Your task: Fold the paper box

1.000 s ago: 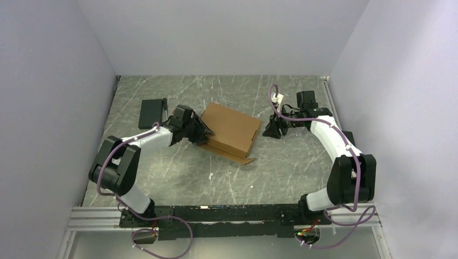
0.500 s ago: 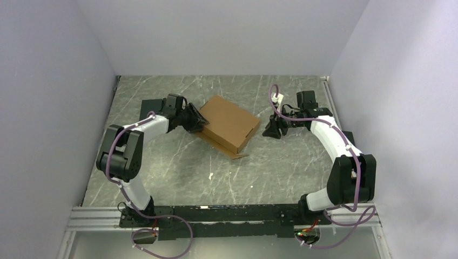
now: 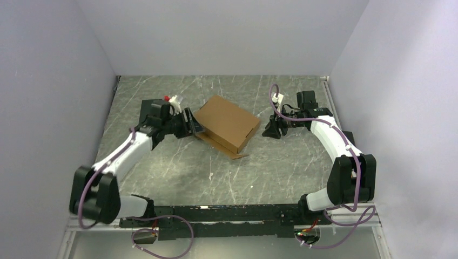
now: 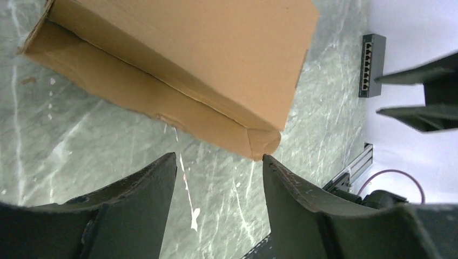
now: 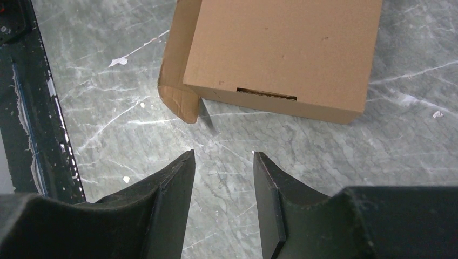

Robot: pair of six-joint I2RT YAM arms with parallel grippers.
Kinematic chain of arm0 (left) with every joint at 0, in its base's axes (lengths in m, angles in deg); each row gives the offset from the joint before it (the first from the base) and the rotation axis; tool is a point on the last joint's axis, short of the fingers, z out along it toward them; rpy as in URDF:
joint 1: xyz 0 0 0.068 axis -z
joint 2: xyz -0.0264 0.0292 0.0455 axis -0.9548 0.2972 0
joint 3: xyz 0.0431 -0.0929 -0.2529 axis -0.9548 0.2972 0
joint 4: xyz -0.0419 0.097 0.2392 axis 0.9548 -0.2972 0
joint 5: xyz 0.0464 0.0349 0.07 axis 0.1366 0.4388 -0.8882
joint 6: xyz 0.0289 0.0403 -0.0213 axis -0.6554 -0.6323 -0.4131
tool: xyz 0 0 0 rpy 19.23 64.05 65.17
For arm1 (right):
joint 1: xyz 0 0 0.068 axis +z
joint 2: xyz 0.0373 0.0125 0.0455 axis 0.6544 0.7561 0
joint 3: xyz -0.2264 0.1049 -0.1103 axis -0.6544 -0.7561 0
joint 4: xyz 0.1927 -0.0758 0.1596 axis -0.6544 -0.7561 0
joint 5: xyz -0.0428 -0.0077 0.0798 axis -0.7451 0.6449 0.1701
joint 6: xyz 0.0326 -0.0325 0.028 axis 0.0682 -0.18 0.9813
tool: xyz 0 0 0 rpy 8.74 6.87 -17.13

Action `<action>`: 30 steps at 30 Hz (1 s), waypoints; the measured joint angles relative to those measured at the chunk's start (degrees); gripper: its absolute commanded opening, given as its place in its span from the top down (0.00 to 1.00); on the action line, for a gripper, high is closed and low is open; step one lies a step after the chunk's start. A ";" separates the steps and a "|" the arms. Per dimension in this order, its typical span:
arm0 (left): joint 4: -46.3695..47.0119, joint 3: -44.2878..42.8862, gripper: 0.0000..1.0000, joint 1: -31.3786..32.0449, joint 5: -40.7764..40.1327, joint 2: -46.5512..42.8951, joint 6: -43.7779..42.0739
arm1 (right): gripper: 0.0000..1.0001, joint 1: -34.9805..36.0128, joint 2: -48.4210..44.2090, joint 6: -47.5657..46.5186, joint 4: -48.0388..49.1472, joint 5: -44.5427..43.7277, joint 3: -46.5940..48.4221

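The paper box (image 3: 227, 122) is a closed brown cardboard mailer lying flat at the table's middle back, with a loose flap (image 3: 227, 151) sticking out along its near-left edge. It also shows in the left wrist view (image 4: 183, 59) and in the right wrist view (image 5: 281, 48), where a slot sits in its near side wall. My left gripper (image 3: 193, 128) is open and empty, just off the box's left corner (image 4: 219, 157). My right gripper (image 3: 268, 131) is open and empty, a short way off the box's right side (image 5: 222, 153).
A flat black device (image 3: 150, 112) lies at the back left behind the left arm; another, by the right wall, shows in the left wrist view (image 4: 370, 65). A black rail (image 5: 21, 108) runs along the table's front edge. Grey walls close in the left, back and right sides.
My left arm has pulled back off the box and swung its elbow toward the front left, leaving the gripper beside the box's left corner. The box turned slightly. The right arm has stayed still.
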 measured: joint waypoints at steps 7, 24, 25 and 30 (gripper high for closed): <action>2.62 8.17 0.18 0.00 -3.56 -20.63 -3.23 | 0.52 -0.04 0.00 0.00 0.00 0.13 0.00; 12.61 12.68 0.04 7.54 0.72 -11.85 -7.58 | 0.52 -0.04 0.00 -0.24 -0.02 1.01 -0.44; 12.57 12.26 0.04 9.99 0.52 -11.63 -8.81 | 0.52 -0.07 0.00 -0.24 0.00 1.01 -0.44; 13.55 11.52 0.08 21.11 -4.09 -11.50 -17.18 | 0.52 -0.04 0.00 -0.28 -0.02 1.01 -0.44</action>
